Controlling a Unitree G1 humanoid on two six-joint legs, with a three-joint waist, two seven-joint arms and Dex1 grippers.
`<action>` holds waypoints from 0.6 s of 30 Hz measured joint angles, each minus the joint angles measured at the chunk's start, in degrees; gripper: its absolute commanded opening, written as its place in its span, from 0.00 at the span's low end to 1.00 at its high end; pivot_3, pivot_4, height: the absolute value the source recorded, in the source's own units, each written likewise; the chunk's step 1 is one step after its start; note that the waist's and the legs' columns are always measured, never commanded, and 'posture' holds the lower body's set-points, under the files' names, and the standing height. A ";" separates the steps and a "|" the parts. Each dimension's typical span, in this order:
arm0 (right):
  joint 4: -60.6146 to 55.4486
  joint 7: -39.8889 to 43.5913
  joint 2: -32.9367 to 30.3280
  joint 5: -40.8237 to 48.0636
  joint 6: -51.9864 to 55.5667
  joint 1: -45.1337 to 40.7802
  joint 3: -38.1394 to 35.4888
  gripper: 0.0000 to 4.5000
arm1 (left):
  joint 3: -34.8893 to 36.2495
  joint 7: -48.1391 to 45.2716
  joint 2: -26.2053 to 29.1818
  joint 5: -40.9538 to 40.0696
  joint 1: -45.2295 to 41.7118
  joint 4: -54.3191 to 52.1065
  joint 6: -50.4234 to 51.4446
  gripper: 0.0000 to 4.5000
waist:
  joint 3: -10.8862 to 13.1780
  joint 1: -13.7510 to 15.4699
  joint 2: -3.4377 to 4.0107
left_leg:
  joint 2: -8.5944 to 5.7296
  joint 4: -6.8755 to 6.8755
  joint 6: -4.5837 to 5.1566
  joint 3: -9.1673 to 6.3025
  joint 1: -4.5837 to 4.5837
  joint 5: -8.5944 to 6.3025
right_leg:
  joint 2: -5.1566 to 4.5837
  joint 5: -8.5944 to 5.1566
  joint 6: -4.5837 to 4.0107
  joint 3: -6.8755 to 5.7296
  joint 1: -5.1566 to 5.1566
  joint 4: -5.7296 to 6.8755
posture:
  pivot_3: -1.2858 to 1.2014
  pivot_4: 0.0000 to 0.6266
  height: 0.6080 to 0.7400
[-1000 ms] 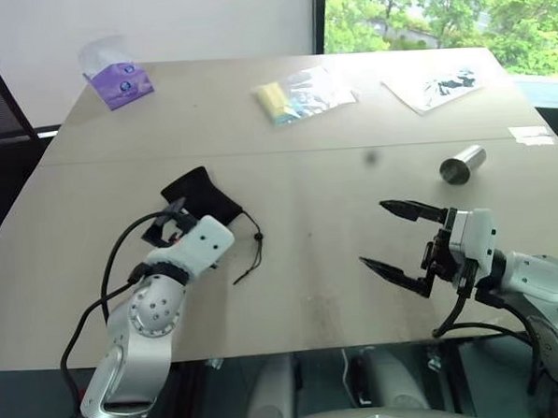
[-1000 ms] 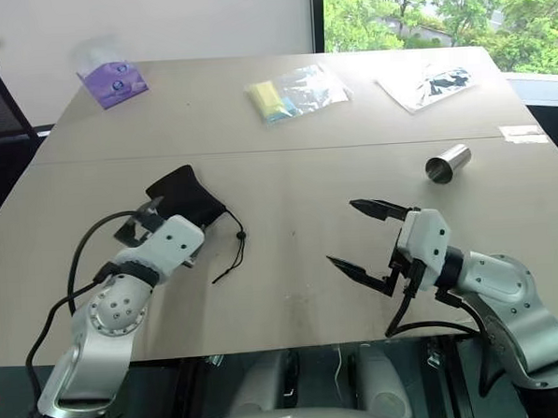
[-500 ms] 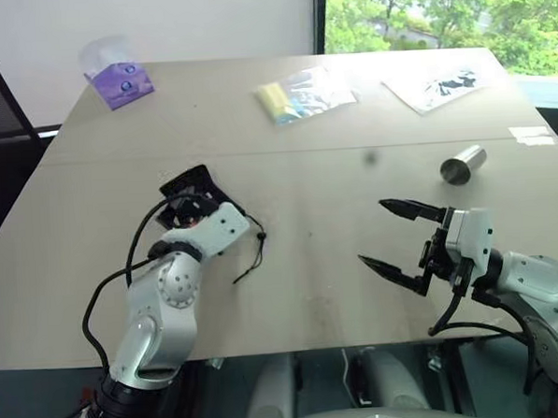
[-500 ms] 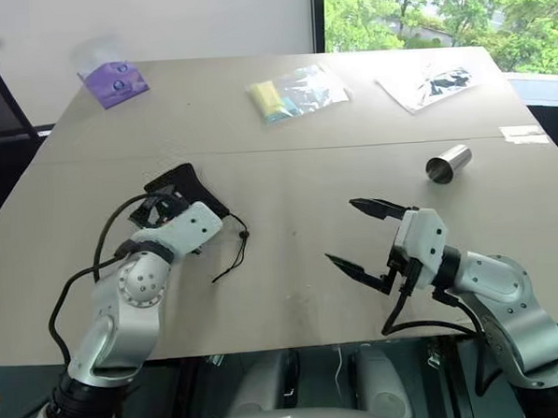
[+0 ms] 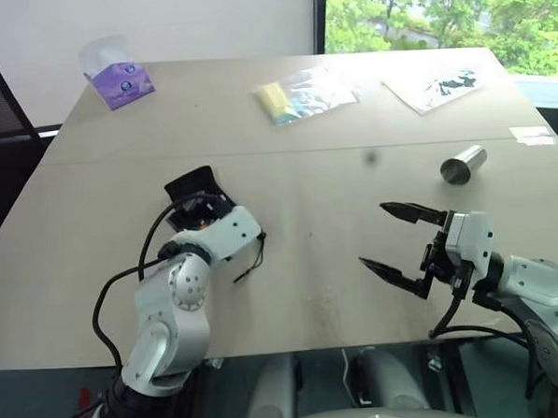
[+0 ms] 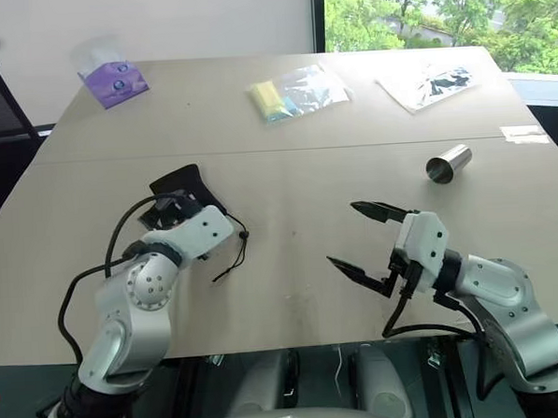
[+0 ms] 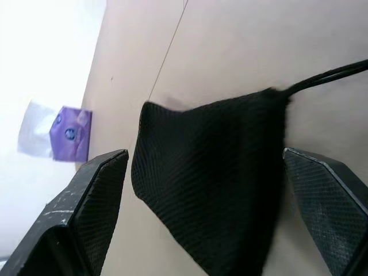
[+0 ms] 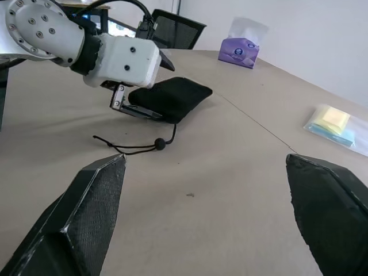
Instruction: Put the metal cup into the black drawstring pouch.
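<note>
Since the earlier frame, the left pincer (image 7: 201, 218) has been brought over the pouch (image 7: 213, 172), jaws apart; the right pincer (image 5: 400, 243) is spread empty. The cup (image 5: 462, 165) remains unpacked on the bench (image 5: 340, 299).

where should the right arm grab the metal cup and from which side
Grip the metal cup across the middle of its round wall, coming down from above. It lies on its side on the table, mouth toward the robot, so the wall is the easiest part to span. The right gripper has its jaws wide open and looks nearest.

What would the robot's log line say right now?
left pincer: open over pouch | right pincer: open, empty | cup: lying on table
</note>
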 measured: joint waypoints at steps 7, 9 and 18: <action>-0.02 0.03 -0.06 0.00 -0.01 0.57 -0.01 1.00 | 0.23 -0.49 -0.38 3.86 0.34 0.41 -0.08 0.99 | 0.00 0.32 0.00 | -0.01 0.04 0.00 -0.02 -0.02 0.00 | 0.00 0.00 0.00 -0.04 0.02 -0.01 | 0.52 0.24 1.00; -0.02 0.02 -0.06 0.01 -0.01 0.59 0.02 1.00 | 0.21 -0.39 -0.61 4.93 -0.04 0.88 -0.07 0.99 | 0.00 0.22 0.00 | -0.01 0.04 0.01 -0.01 -0.02 0.00 | 0.01 0.00 0.00 -0.03 0.02 -0.01 | 0.52 0.24 1.00; -0.01 0.05 -0.06 0.10 0.00 0.51 0.02 1.00 | 0.04 -0.80 -3.67 9.72 -2.08 4.76 0.07 0.99 | 0.00 0.09 -0.01 | -0.01 0.04 0.01 -0.01 -0.02 0.00 | 0.02 0.00 0.00 -0.04 0.01 0.00 | 0.52 0.24 1.00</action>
